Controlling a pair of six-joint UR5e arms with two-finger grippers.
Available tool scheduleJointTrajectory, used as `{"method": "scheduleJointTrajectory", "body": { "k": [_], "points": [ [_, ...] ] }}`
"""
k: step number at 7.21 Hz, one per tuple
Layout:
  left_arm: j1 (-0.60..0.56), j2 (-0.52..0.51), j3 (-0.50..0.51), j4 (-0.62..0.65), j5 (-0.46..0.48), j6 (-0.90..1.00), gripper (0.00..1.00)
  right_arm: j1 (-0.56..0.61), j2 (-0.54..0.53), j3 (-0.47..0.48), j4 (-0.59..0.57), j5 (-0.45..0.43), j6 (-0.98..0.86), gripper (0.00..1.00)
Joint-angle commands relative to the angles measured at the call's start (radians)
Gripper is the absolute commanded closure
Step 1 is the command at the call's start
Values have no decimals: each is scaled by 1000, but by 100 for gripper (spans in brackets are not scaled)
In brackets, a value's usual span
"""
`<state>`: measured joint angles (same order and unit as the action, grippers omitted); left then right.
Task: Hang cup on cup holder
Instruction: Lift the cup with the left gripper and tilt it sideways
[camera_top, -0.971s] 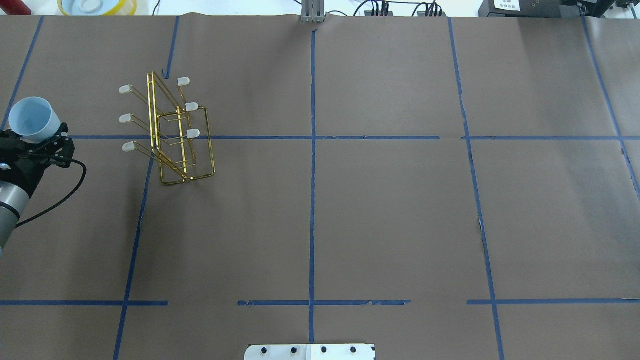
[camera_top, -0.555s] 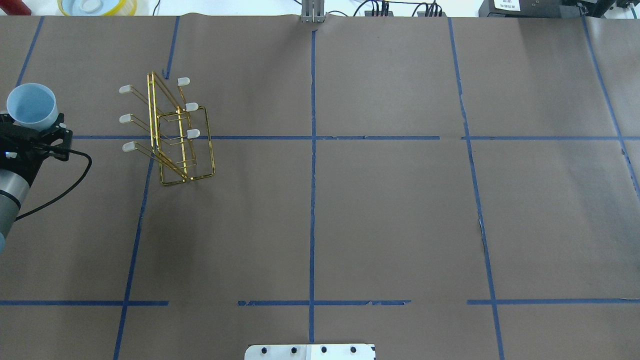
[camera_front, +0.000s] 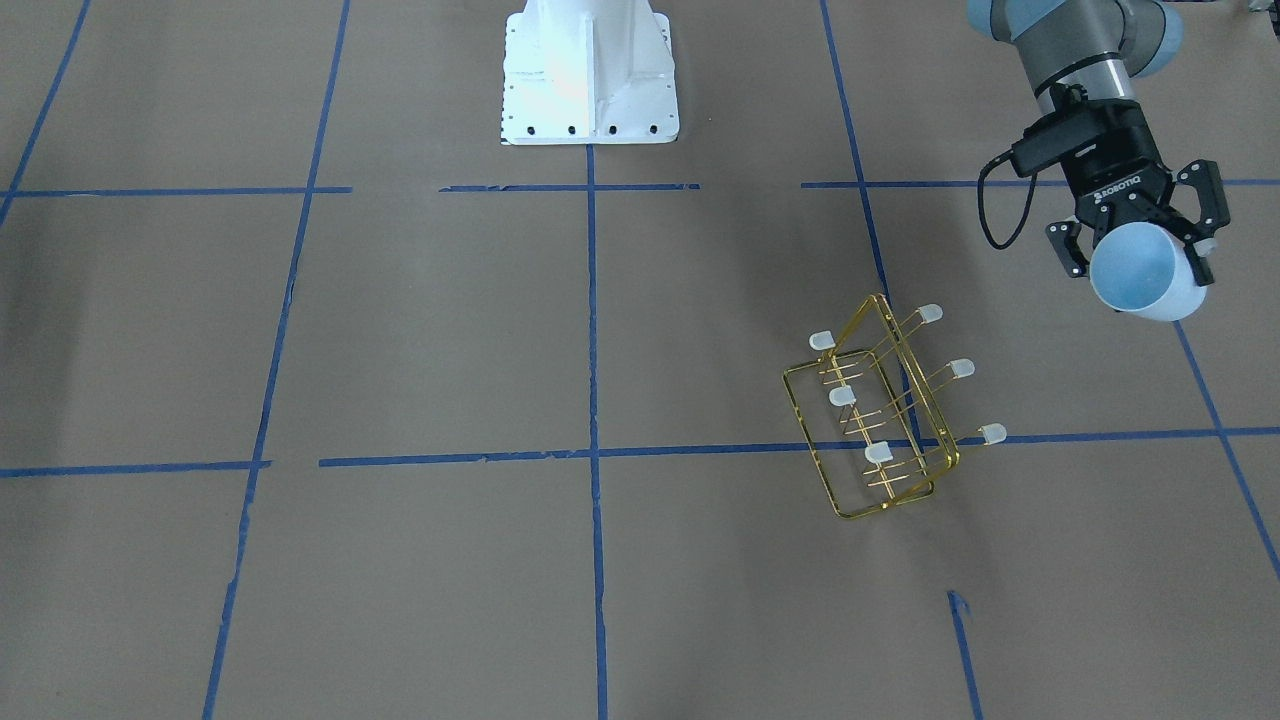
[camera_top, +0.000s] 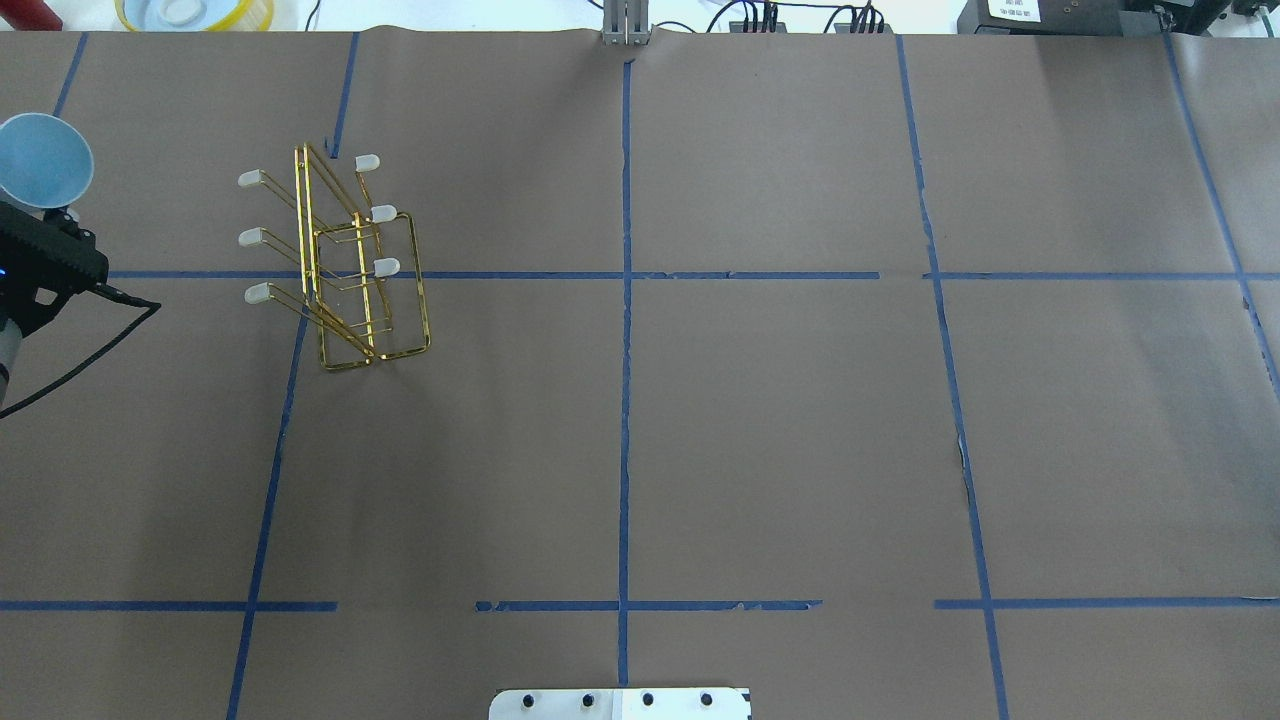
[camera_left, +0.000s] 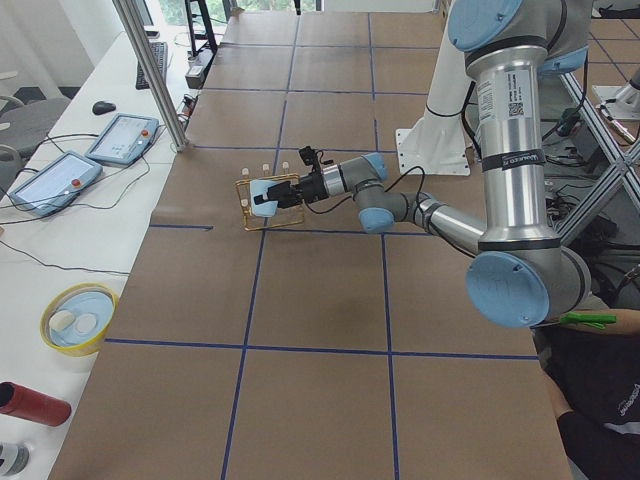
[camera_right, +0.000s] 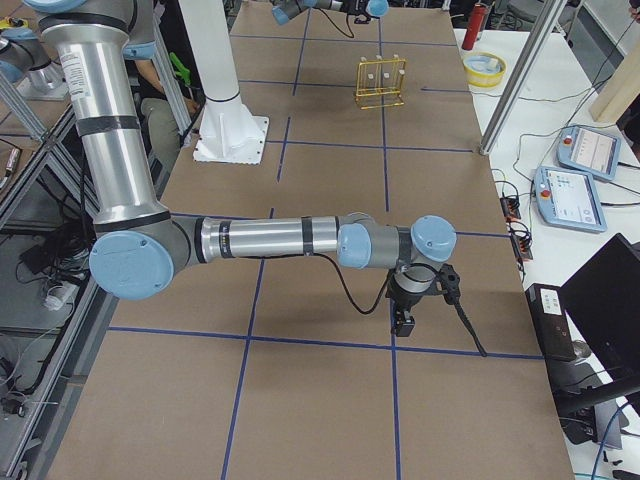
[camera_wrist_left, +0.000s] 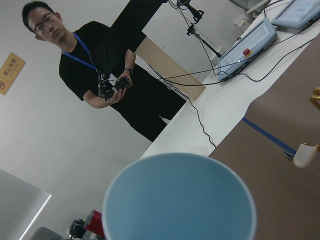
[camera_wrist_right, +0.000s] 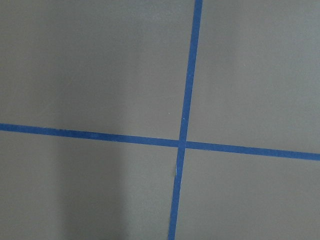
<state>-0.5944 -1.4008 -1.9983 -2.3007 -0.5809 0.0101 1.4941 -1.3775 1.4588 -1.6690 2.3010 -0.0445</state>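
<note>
My left gripper (camera_front: 1140, 262) is shut on the pale blue cup (camera_front: 1150, 285) and holds it in the air, tilted with the mouth facing up. The cup also shows at the left edge of the overhead view (camera_top: 45, 160) and fills the bottom of the left wrist view (camera_wrist_left: 180, 200). The gold wire cup holder (camera_front: 880, 420) stands on the table (camera_top: 350, 270), apart from the cup, with all its white-capped prongs bare. My right gripper (camera_right: 405, 322) hangs over the brown table far from both; I cannot tell whether it is open or shut.
The white robot base (camera_front: 588, 70) stands at the table's middle edge. A yellow-rimmed bowl (camera_top: 195, 12) sits beyond the far left corner. An operator (camera_wrist_left: 100, 85) stands past the table's far side, near teach pendants (camera_left: 120, 138). Blue tape lines (camera_wrist_right: 182, 145) cross the brown paper.
My left gripper has moved the cup toward the far side of the table and further to the left edge, and has tipped it so that its mouth faces more toward the overhead camera.
</note>
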Motion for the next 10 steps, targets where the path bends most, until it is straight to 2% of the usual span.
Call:
{"method": "scheduleJointTrajectory", "body": {
  "k": [1,3,4,6,10],
  "points": [
    [7,-9,-30,200,182,206,100,0,0,0,0,0,0,0],
    [47,-9,-31,245,190,105,100,0,0,0,0,0,0,0],
    [51,-7,-39,282,240,222,100,0,0,-2,0,0,0,0],
    [68,-18,-42,274,318,594,100,0,0,0,0,0,0,0],
    [209,-29,-19,274,400,934,100,0,0,0,0,0,0,0]
  ]
}}
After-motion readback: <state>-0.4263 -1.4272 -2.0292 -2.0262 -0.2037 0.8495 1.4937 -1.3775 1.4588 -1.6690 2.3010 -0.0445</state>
